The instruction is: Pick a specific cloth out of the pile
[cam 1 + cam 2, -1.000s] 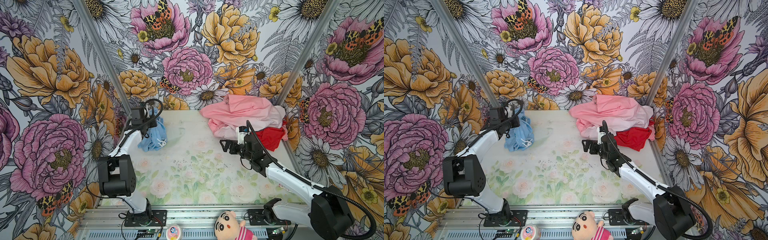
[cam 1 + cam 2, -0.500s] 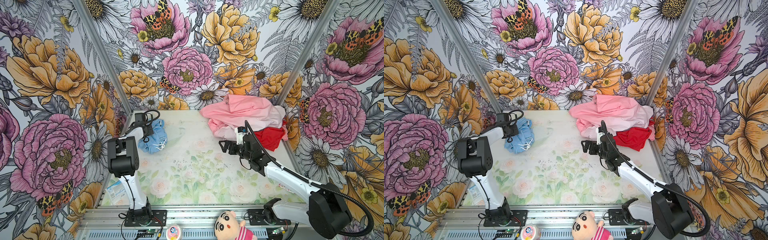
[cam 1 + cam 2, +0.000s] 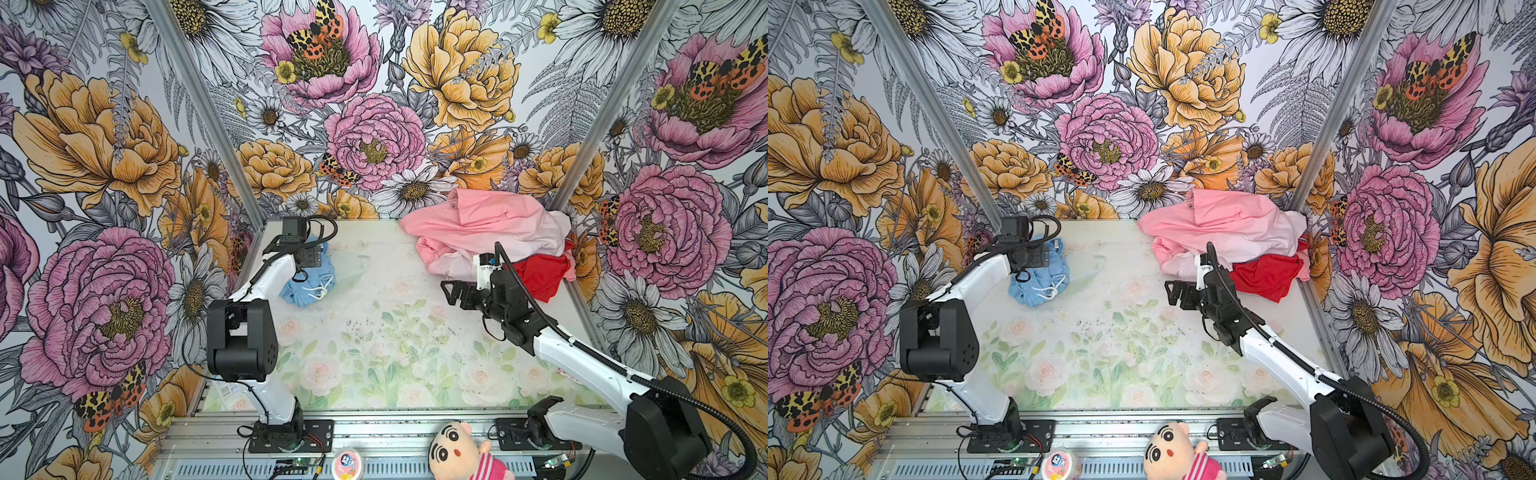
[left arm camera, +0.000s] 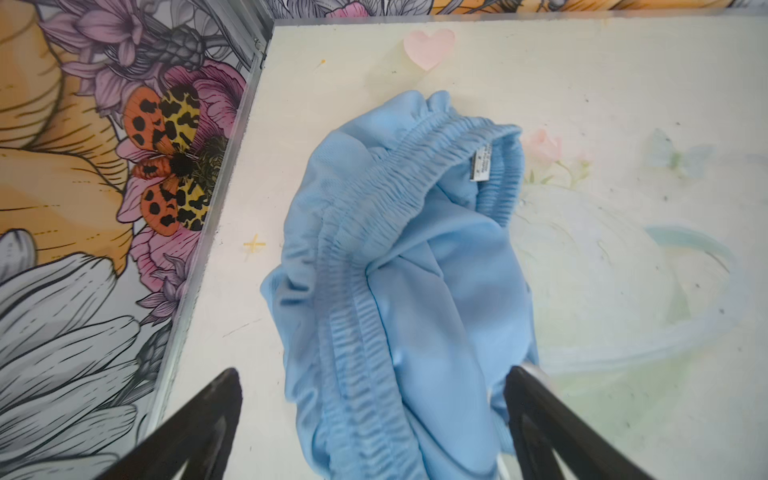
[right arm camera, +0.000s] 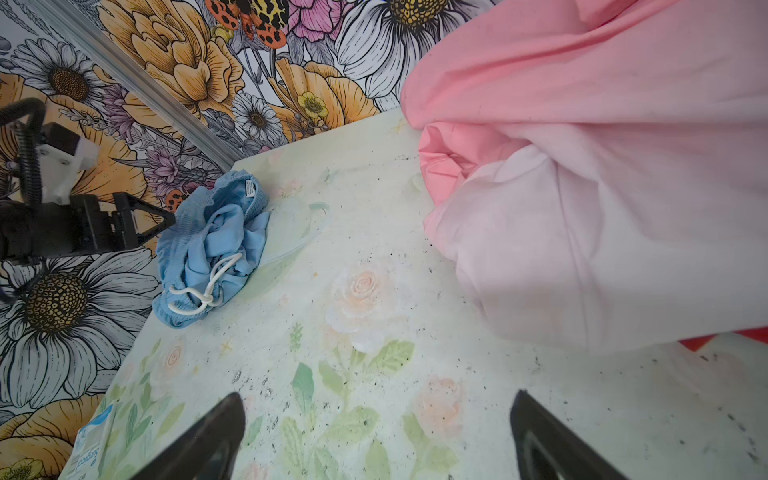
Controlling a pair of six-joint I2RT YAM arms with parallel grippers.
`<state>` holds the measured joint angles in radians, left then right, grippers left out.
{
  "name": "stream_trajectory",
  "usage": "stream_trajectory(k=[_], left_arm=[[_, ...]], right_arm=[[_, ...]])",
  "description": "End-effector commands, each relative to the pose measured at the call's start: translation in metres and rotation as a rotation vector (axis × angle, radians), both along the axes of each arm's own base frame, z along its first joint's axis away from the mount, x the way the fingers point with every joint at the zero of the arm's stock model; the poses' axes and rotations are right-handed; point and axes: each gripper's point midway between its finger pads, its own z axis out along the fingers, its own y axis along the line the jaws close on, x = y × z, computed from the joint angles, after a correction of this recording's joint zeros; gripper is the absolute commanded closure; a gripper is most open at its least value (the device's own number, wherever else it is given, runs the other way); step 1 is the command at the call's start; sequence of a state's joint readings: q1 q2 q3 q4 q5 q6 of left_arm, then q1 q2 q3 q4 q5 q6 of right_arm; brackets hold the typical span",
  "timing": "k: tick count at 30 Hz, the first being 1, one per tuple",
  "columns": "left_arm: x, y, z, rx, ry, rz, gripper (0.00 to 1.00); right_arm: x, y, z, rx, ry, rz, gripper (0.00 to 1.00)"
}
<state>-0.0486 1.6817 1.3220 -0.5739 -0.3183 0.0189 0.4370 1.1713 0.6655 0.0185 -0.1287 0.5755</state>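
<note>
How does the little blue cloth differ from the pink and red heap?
The blue cloth is small; the heap is far bigger. The blue cloth is one colour with a white cord; the heap mixes pinks and red. The blue cloth lies left, the heap far right. Both lie crumpled on the table.

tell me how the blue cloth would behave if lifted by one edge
Probably floppy: the blue cloth lies crumpled in soft folds, so it should sag and unfurl. It looks thin, likely light. Its loose white drawstring would probably dangle.
</note>
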Motion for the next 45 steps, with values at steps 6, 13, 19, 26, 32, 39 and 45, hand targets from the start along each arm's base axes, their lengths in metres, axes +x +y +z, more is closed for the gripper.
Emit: stream_trajectory(k=[6,13,19,26,32,39,45], left_arm=[[-0.100,-0.033,-0.028,-0.063,0.264,0.010,0.12],[-0.124,-0.033,-0.078,-0.044,0.420,0.003,0.18],[-0.096,-0.014,-0.084,0.099,0.408,0.047,0.13],[-0.062,0.001,-0.085,0.120,0.355,0.097,0.46],[-0.053,0.005,-0.046,0.129,0.242,0.104,1.00],[-0.033,-0.008,0.007,-0.071,0.106,0.008,1.00],[0.013,0.002,0.004,-0.247,0.084,0.018,1.00]], right_arm=[[0.011,0.017,-0.012,0.021,0.017,0.069,0.01],[0.013,0.021,-0.018,0.035,0.030,0.080,0.00],[0.008,0.017,-0.017,0.035,0.025,0.070,0.01],[0.002,0.011,-0.019,0.020,0.029,0.060,0.01],[0.000,0.006,-0.017,0.004,0.024,0.052,0.00],[0.001,0.009,-0.019,0.015,0.033,0.062,0.00],[0.003,0.014,-0.016,0.050,0.035,0.068,0.01]])
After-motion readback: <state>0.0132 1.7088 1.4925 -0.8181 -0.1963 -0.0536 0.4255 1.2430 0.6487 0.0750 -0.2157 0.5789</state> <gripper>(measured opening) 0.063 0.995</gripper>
